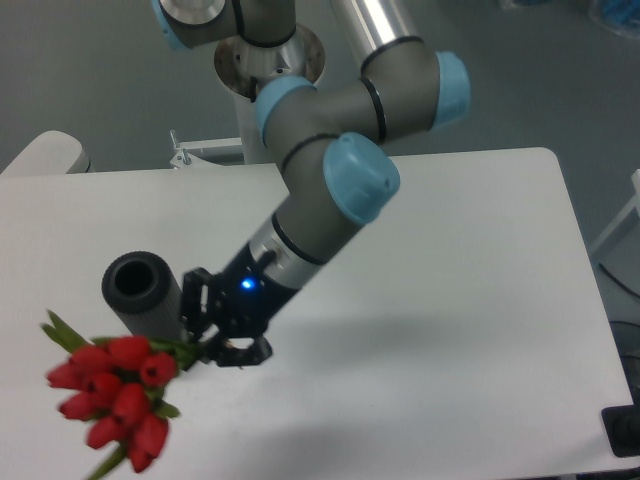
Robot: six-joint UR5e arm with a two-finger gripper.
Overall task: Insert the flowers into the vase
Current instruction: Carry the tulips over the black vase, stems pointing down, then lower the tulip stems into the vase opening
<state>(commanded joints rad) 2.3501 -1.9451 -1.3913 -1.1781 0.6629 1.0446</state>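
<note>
Beside the vase point(140, 295), tool-held point(218, 338) flowers point(115, 395) point lower-left.

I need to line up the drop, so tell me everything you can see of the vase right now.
The vase is a matte black, thick-walled cylinder with a round, dark, hollow mouth at its upper end. It looks empty. It stands on the white table at the left, appearing to lean in this angled view. The gripper and wrist overlap its lower right side; contact cannot be told. The flowers, held by the gripper, hang just below and left of it, not in the mouth.
</note>
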